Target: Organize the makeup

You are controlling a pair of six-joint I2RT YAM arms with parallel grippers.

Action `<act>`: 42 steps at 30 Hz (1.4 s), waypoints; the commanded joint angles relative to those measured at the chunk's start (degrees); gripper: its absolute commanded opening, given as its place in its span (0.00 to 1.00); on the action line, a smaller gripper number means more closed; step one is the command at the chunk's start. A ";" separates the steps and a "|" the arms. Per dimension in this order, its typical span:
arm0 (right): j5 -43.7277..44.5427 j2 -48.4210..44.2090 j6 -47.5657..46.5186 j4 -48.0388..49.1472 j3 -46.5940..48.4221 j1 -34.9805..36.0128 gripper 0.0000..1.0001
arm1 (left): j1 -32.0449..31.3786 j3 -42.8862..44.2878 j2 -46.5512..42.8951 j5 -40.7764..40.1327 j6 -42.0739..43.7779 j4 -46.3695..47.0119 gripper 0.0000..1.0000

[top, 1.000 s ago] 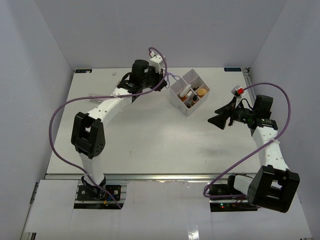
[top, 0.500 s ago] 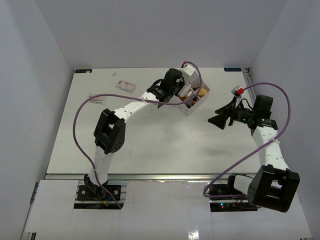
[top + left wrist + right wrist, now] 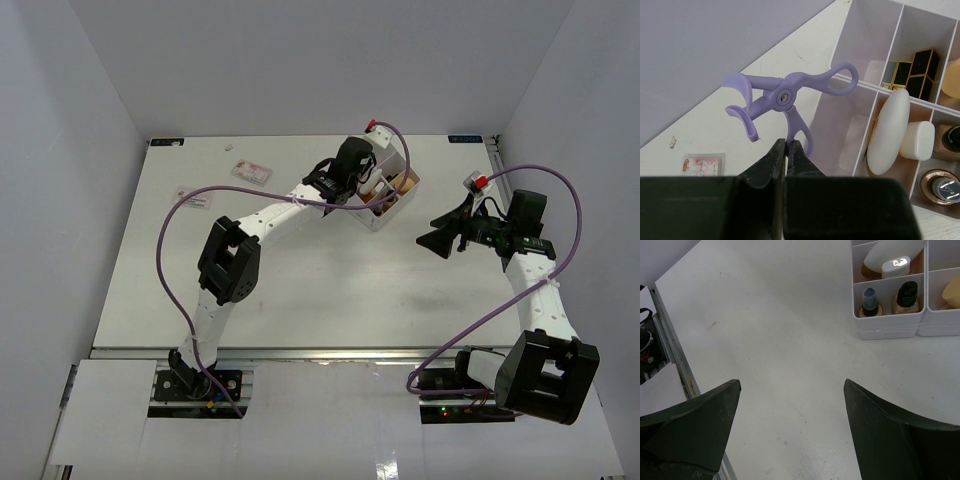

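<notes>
My left gripper (image 3: 786,145) is shut on one handle loop of a purple eyelash curler (image 3: 782,97), which hangs over the near-left compartment of the white six-compartment box (image 3: 892,47). Inside the box are two black-and-gold lipsticks (image 3: 917,70), a white-capped tube (image 3: 890,132), a dark-capped beige bottle (image 3: 952,140) and a tan sponge (image 3: 952,80). From the top view the left gripper (image 3: 366,187) sits over the box (image 3: 378,218). My right gripper (image 3: 440,232) hovers to the box's right, open and holding nothing (image 3: 790,387).
Two small flat packets (image 3: 252,171) (image 3: 195,197) lie on the table at the back left. The right wrist view shows the box (image 3: 890,325) with two bottles (image 3: 870,302) (image 3: 906,296) ahead, and the table's rail edge (image 3: 670,360) at the left.
The left arm has swung right from the back of the table to the box, carrying the curler. The right arm has stayed still.
</notes>
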 commanded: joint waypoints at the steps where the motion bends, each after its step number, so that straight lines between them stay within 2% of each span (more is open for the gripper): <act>1: -0.74 -0.23 -0.89 0.43 -0.31 -0.27 0.90 | -0.22 2.85 0.24 -2.32 -0.30 1.27 0.00; 30: -0.94 -0.06 -0.82 0.41 -0.31 -0.65 0.90 | -0.84 1.02 2.40 -4.20 -0.80 0.82 0.02; 42: -1.18 0.06 -0.72 0.34 -0.31 -0.88 0.90 | -0.77 1.35 3.27 -5.13 -0.95 0.85 0.11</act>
